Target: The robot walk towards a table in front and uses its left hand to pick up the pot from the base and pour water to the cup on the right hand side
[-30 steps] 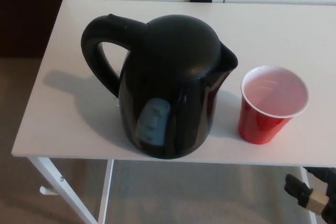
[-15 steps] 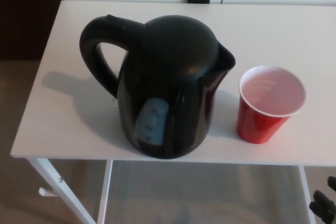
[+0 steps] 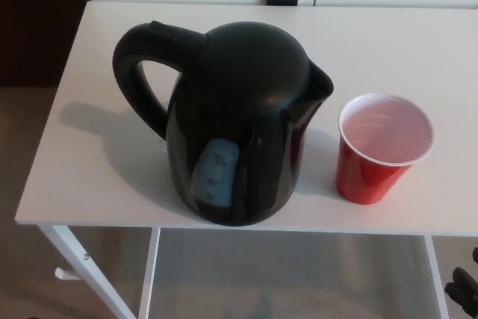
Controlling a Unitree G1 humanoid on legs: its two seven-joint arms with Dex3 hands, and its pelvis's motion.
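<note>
The white surface (image 3: 97,110) fills most of the head view, its near edge running across the lower part of the picture with a white leg (image 3: 89,270) showing beneath at the left. It sits a little differently in the picture than it did a second ago; the whole scene has slid slightly leftward together, so the camera has moved, not the things.

The black pot (image 3: 239,121) stands upright near the front edge, lid closed, its handle (image 3: 138,72) pointing to the left and its spout (image 3: 323,84) to the right, toward the cup. Whether it sits on a base cannot be told: its body hides whatever lies under it. A pale water gauge (image 3: 214,181) shows on its near side.

The red cup (image 3: 381,151) stands upright just beside the pot on the right, apart from it. Its white inside looks pale pink, and I cannot tell whether any water is in it.

The right hand (image 3: 467,293) now shows only as a dark sliver at the bottom right corner, below the surface edge; a second ago more of it was visible there, so it has dropped toward the frame's edge. Whether its fingers are apart or together cannot be told. The left hand is not in view, so nothing grips the handle, which is clear of obstruction on its side.
</note>
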